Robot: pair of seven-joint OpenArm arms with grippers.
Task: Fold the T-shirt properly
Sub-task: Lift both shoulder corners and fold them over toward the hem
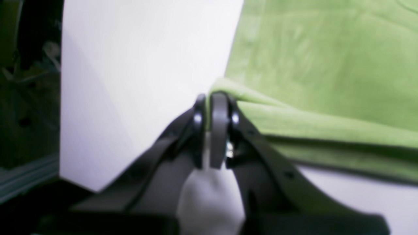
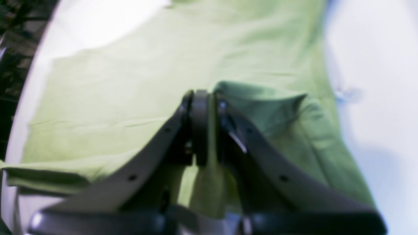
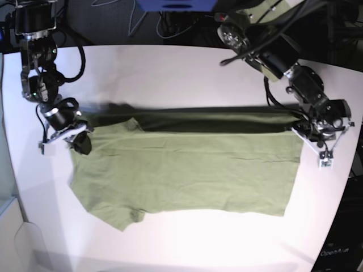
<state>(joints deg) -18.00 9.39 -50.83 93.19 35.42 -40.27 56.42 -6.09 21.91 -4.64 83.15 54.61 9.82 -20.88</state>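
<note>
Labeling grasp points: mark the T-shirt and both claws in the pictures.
T-shirt [image 3: 187,164]: base view, flat middle of the green body.
left claw [image 1: 209,98]: left wrist view, tips pinched on the shirt's lifted corner.
right claw [image 2: 204,94]: right wrist view, tips closed on a raised fold.

1. Left hand [image 1: 209,98] fills the lower centre of the frame, dark fingers [image 1: 219,130] pressed together with almost no gap.
2. Fingertips pinch a folded edge of the T-shirt [image 1: 320,65]; a corner of green cloth sits right at the tips.
3. From the pinch, the cloth runs right as a raised fold, with a dark shadow band under it.
4. The rest of the shirt lies flat on the upper right, soft wrinkles, blurred.
5. White surface [image 1: 137,81] shows bare to the left of the hand and in the bottom right corner.
6. Surface edge on the left; beyond it a dark, blurred background [image 1: 29,98], details unreadable.
</note>
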